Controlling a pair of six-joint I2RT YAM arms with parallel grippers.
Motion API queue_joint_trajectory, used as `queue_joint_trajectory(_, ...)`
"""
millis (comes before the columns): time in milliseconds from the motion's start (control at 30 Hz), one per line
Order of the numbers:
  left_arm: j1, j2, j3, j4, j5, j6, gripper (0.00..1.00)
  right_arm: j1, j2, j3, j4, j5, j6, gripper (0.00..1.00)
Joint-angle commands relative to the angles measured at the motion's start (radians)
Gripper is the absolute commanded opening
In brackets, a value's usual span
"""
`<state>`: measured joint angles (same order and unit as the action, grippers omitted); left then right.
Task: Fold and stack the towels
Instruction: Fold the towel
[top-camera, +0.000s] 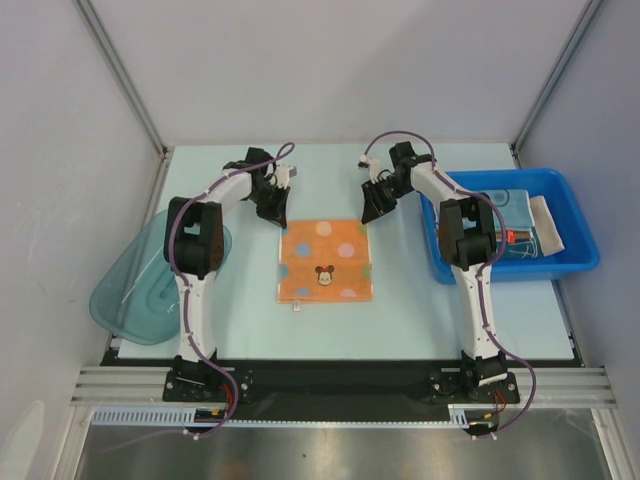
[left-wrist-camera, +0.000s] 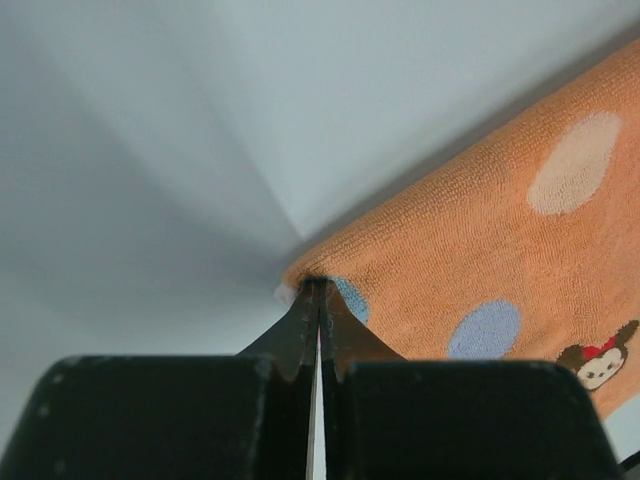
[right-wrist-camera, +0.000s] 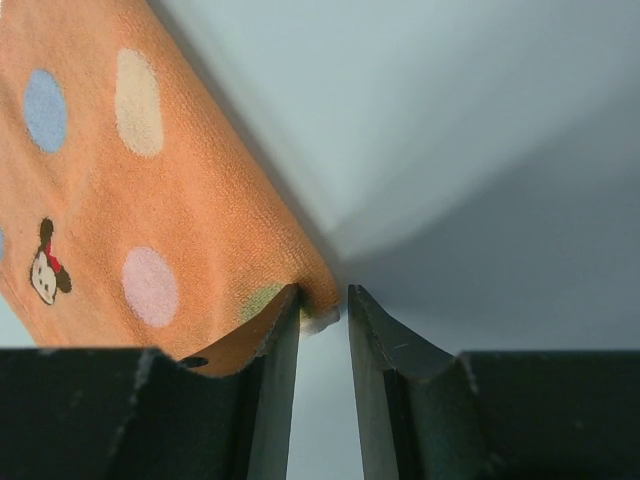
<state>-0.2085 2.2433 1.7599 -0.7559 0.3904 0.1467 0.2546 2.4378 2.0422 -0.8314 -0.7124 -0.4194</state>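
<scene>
The orange towel (top-camera: 325, 260) with pale dots and a small mouse figure lies flat in the middle of the table. My left gripper (top-camera: 276, 213) is at its far left corner. In the left wrist view the left gripper (left-wrist-camera: 318, 288) is shut on that corner of the orange towel (left-wrist-camera: 500, 240). My right gripper (top-camera: 373, 210) is at the far right corner. In the right wrist view the right gripper (right-wrist-camera: 323, 300) is slightly open, with the corner of the orange towel (right-wrist-camera: 150, 200) lying against the left finger. A teal-blue towel (top-camera: 505, 205) and a white one (top-camera: 547, 228) lie in the bin.
The blue plastic bin (top-camera: 520, 268) stands at the right edge of the table, beside the right arm. A translucent teal tub (top-camera: 140, 285) lies at the left edge, beside the left arm. Grey walls close in the far side.
</scene>
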Motion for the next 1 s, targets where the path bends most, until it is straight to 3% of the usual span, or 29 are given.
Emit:
queue_joint_trajectory(0,0.000,0.010,-0.016,0.032,-0.033,-0.018,0.00,-0.005,-0.028,0.006,0.020,-0.001,0.002,0.31)
queue_joint_trajectory(233,0.000,-0.008,0.042,-0.029,-0.042,0.004,0.07,-0.005,-0.020,0.007,0.018,-0.004,-0.002,0.30)
queue_joint_trajectory(333,0.001,-0.046,0.070,-0.034,-0.056,0.030,0.19,-0.005,-0.016,0.009,0.012,0.004,-0.009,0.30)
queue_joint_trajectory(367,0.000,-0.048,0.082,-0.045,-0.056,0.040,0.30,-0.005,-0.014,0.009,0.011,0.004,-0.009,0.30)
queue_joint_trajectory(433,0.000,-0.018,0.133,-0.072,-0.048,0.080,0.37,-0.005,-0.013,0.009,0.011,-0.001,-0.009,0.30)
queue_joint_trajectory(667,0.000,0.094,0.266,-0.178,0.023,0.165,0.41,-0.006,-0.016,0.016,0.009,0.001,-0.027,0.27)
queue_joint_trajectory(833,0.000,0.110,0.271,-0.191,0.076,0.205,0.43,-0.012,-0.013,0.024,0.005,0.001,-0.032,0.27)
queue_joint_trajectory(967,0.000,0.131,0.265,-0.203,0.038,0.217,0.43,-0.017,-0.013,0.023,0.000,-0.001,-0.036,0.27)
